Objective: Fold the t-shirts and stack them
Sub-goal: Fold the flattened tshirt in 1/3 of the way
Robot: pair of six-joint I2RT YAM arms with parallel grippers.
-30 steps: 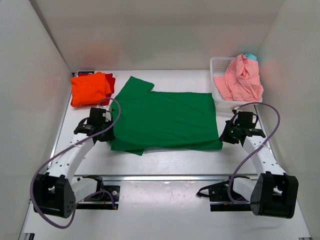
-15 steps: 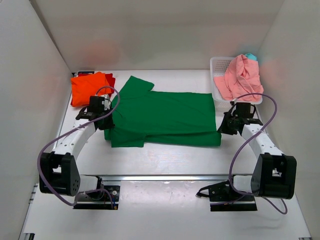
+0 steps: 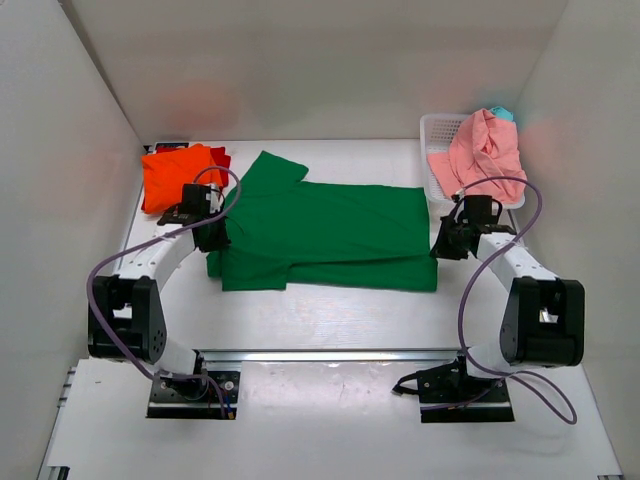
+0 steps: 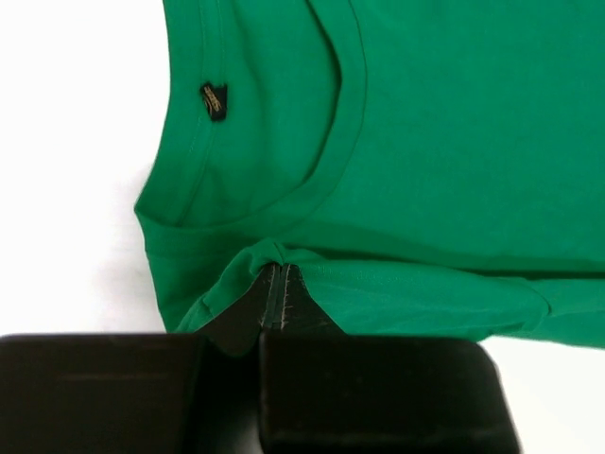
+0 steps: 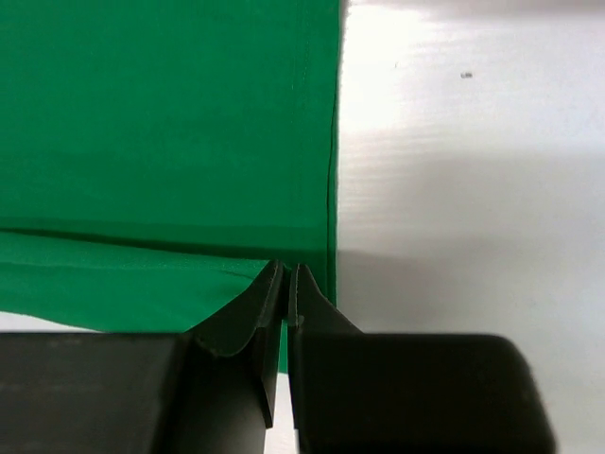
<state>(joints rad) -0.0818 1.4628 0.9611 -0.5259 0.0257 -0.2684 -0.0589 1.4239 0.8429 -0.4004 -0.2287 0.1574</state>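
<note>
Holding the green shirt [image 3: 330, 235] at both ends of its folded-over near edge. At that shirt's left end, just below the collar, pinching a tented bit of cloth with the left gripper [image 4: 272, 274], fingers pressed together on it. At its right end, nipping the corner of the fold with the right gripper [image 5: 286, 270], fingers likewise closed with only the cloth between them.

Otherwise spread flat on the table [image 3: 330, 310], collar to the left, one sleeve pointing to the far side, near strip doubled up over the body. Inside the collar, a small dark label [image 4: 214, 99].

Left of the green shirt, near its far sleeve: folded orange shirt [image 3: 178, 177] on top of the red shirt [image 3: 221, 163], only an edge of red showing.

Right of the green shirt and farther back: pink shirt [image 3: 485, 155] heaped in the basket [image 3: 432, 128], spilling over its rim.
</note>
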